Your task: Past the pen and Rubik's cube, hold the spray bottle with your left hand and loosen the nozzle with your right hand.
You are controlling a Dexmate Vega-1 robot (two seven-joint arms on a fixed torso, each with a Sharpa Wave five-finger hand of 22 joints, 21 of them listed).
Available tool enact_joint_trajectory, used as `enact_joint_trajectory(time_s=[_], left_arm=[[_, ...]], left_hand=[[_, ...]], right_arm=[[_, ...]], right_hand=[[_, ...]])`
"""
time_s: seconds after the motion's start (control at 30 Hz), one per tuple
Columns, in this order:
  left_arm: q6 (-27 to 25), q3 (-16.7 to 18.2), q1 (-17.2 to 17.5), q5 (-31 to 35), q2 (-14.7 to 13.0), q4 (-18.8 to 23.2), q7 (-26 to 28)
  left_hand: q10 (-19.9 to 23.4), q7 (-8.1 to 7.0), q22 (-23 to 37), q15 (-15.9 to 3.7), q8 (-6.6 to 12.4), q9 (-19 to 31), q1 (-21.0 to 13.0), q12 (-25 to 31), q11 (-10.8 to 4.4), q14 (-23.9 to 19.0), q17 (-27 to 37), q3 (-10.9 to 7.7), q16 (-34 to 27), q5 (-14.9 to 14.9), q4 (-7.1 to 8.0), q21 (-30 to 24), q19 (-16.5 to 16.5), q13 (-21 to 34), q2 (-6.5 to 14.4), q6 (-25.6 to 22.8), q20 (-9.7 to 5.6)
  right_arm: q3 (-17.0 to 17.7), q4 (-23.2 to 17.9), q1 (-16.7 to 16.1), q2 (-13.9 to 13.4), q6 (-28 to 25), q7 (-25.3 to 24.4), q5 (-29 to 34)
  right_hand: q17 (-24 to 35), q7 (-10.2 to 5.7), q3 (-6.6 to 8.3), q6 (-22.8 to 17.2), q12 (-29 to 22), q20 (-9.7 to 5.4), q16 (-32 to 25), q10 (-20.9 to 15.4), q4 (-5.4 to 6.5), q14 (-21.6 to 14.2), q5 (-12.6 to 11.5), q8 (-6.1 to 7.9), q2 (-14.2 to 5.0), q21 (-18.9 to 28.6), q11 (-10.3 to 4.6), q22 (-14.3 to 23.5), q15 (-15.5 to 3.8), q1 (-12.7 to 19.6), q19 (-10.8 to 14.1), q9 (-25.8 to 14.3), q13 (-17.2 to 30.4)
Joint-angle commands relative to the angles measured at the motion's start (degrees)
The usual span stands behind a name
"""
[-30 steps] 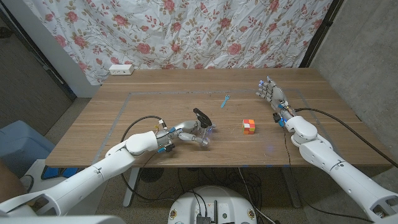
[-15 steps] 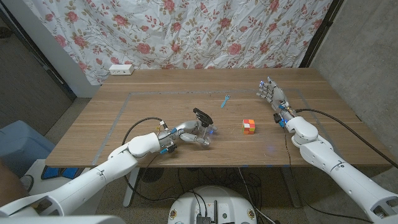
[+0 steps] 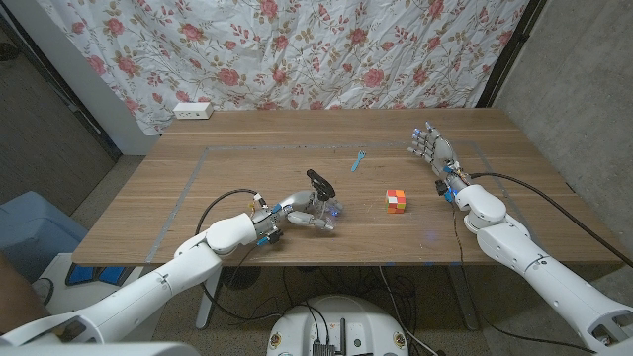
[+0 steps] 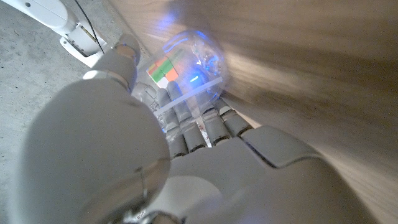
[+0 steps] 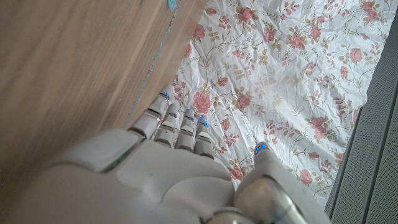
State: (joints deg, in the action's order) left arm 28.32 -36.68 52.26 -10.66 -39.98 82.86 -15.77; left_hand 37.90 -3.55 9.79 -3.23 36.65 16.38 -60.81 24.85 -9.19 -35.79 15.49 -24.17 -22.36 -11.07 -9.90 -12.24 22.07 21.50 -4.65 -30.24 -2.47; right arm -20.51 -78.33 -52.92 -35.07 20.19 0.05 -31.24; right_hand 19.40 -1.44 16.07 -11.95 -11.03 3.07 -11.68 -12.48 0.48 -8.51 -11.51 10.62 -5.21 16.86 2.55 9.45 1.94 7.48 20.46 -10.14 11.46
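Note:
A clear spray bottle (image 3: 330,210) with a black nozzle (image 3: 317,182) stands slightly tilted at the table's near middle, and my left hand (image 3: 297,214) grips its body from the left. In the left wrist view the fingers (image 4: 198,127) wrap the see-through bottle (image 4: 193,59), with the cube's colours (image 4: 163,68) showing through it. The Rubik's cube (image 3: 397,200) sits to the right of the bottle. A blue pen (image 3: 359,159) lies farther back. My right hand (image 3: 429,148) is open at the far right, well away from the bottle, holding nothing; its fingers (image 5: 177,127) are straight.
A taped rectangle (image 3: 206,151) marks the working area on the wooden table (image 3: 247,158). A white power strip (image 3: 193,111) lies at the back left edge. A floral curtain (image 3: 326,49) hangs behind the table.
My left arm has edged slightly forward and right with the bottle in its grip, and the nozzle has turned a little. The right hand, cube and pen have stayed put.

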Motion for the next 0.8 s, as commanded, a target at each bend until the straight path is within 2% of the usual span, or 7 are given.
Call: enact_joint_trajectory(time_s=[0.03,0.27,0.8], left_arm=[[-0.31,0.48,0.35,0.28,0.29,-0.19,1.83],[-0.5,1.17,0.45,0.05,0.08,0.39,2.71],[-1.56,2.74,-0.41,-1.65,-0.62,2.01,2.63]], left_hand=[[1.8,0.23,0.08,-9.96,0.87,0.47,-1.81,0.6,-1.01,-0.91,0.67,0.42,-0.83,-0.42,0.11,-0.33,1.02,0.75,1.93,-0.74,-5.69],[3.35,0.02,0.22,-10.04,2.26,1.11,-2.96,1.51,-0.82,-1.83,1.98,1.34,-2.15,-0.86,0.12,-0.78,3.14,2.02,2.95,-1.18,-5.23],[2.72,0.08,0.35,-9.83,2.84,1.15,-3.28,1.43,-0.6,-0.82,2.89,2.36,-2.42,-1.18,0.48,-0.53,3.2,3.05,3.87,-0.73,-5.0]], right_arm=[[0.2,0.04,-0.32,-0.03,0.13,0.1,-0.37],[0.02,0.49,0.29,0.18,-0.07,0.46,-0.45],[-0.01,-1.04,0.52,-0.04,-0.97,-0.15,-0.22]], right_hand=[[-0.07,-0.31,0.26,0.15,-0.34,-0.14,-0.27,-0.1,-0.38,-0.41,-0.11,0.18,0.02,-0.06,-0.2,0.23,0.07,-0.11,0.53,-0.14,0.05],[-0.15,-0.34,0.31,0.15,-0.35,-0.05,-0.29,-0.11,-0.41,-0.43,-0.11,0.18,-0.02,-0.2,-0.14,0.24,0.12,-0.18,0.64,-0.14,0.04],[-0.36,-0.38,0.4,0.07,-0.38,0.01,-0.35,-0.17,-0.54,-0.42,-0.09,0.22,-0.08,-0.71,-0.2,0.26,0.08,-0.44,0.84,-0.14,0.01]])
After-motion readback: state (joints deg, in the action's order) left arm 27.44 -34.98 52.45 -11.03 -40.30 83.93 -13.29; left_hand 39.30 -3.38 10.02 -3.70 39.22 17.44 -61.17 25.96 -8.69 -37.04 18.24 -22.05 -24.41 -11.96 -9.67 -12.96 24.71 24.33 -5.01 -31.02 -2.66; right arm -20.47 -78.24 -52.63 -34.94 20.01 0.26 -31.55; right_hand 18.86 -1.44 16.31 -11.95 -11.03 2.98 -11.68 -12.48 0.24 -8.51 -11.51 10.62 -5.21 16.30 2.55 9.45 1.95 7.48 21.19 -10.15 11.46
